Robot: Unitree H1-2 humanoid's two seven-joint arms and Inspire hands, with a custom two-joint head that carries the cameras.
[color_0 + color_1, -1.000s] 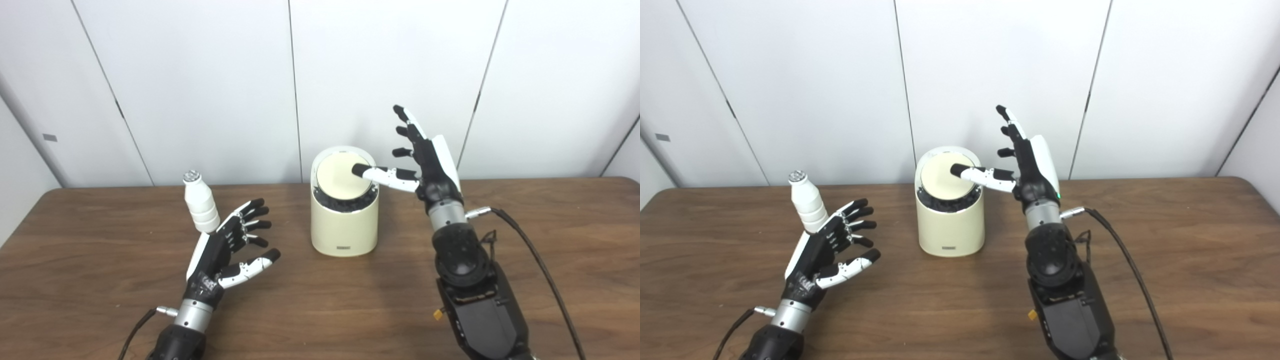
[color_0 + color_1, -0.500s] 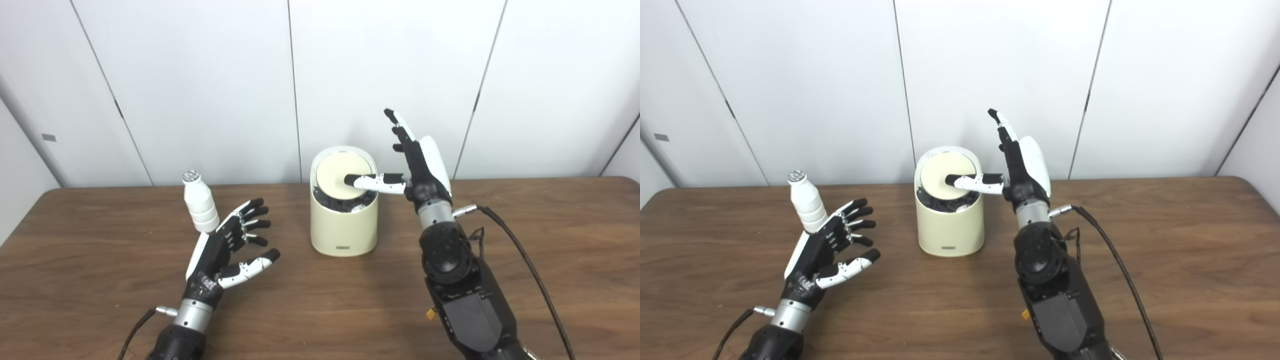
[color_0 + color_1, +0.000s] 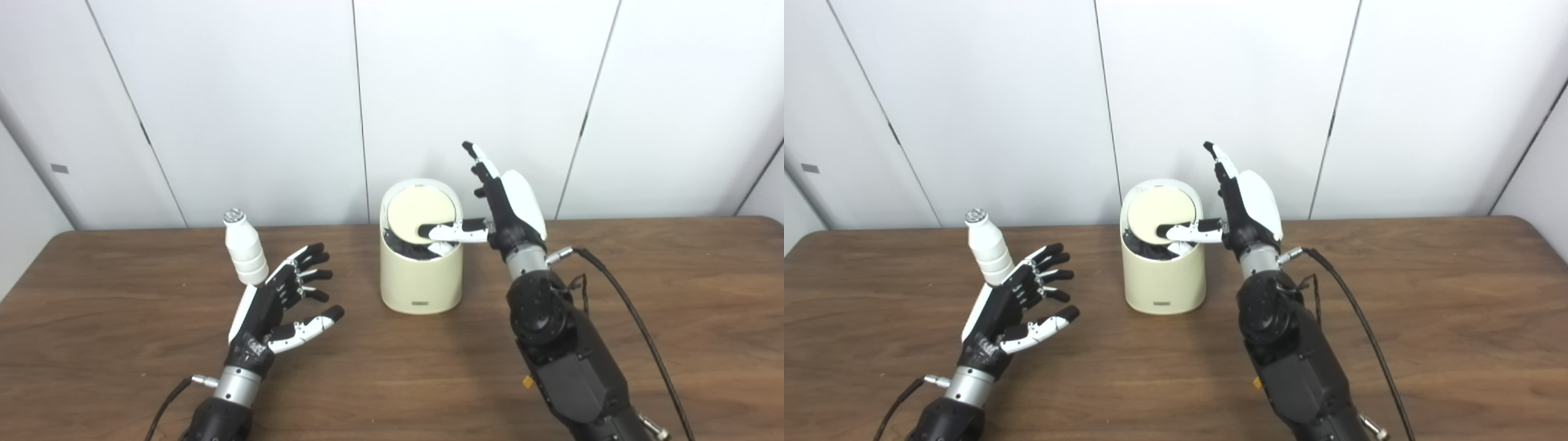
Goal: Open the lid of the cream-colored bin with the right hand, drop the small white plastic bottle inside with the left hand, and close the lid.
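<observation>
Two head cameras, side by side, look down and forward over the counter (image 3: 392, 380); both share the same scene.

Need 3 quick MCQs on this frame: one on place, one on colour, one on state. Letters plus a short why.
1. The bottle stands: A) inside the bin B) left of the bin, behind the left hand C) at the right table edge
2. The bin wall is: A) cream B) blue C) black
3. The left hand is: A) shut on the bottle B) open, holding nothing C) pressing the lid

B: upright on the table.
A: cream all round.
B: fingers spread; the right hand thumb is at the lid.
</observation>
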